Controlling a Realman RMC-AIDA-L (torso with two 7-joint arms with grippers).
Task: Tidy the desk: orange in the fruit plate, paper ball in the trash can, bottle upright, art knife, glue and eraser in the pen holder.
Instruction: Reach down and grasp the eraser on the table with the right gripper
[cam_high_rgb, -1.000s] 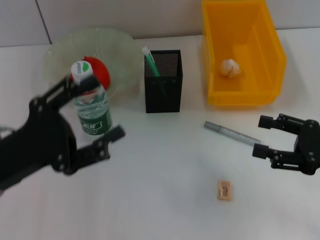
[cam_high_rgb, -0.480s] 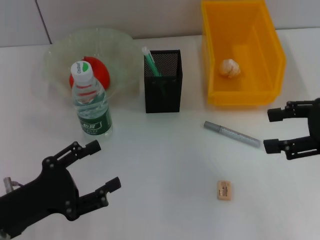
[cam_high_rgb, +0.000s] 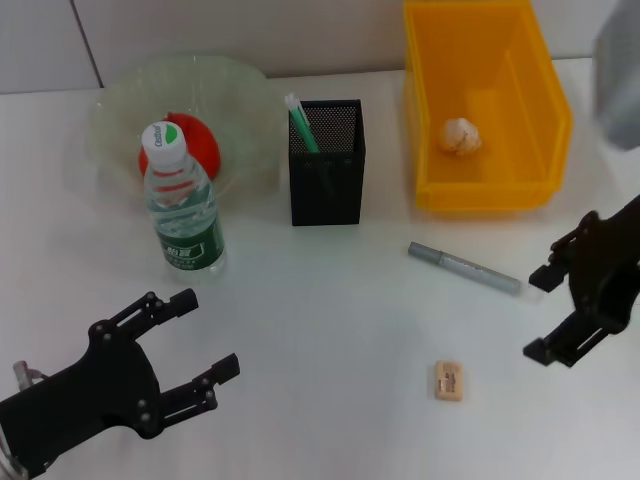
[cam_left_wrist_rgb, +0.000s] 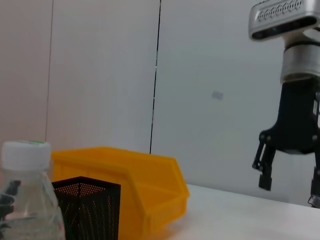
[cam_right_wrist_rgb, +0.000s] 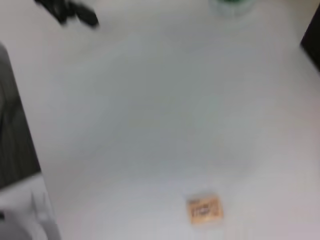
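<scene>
Left gripper (cam_high_rgb: 185, 335) fingers spread, empty, at the worktop's front left corner. Right gripper (cam_high_rgb: 548, 310) spread, empty, by the right edge, near the eraser (cam_high_rgb: 449, 381); its print unreadable. Bottle (cam_high_rgb: 183, 203) upright, label text illegible, touching the plate (cam_high_rgb: 120, 110) holding the orange (cam_high_rgb: 195, 142). Paper ball (cam_high_rgb: 460, 135) in the yellow bin (cam_high_rgb: 535, 110)

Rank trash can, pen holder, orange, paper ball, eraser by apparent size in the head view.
Largest to smallest:
1. trash can
2. pen holder
3. orange, partly hidden behind the bottle, so only roughly placed
4. paper ball
5. eraser
The last two look close; the eraser sits nearer the camera.
</scene>
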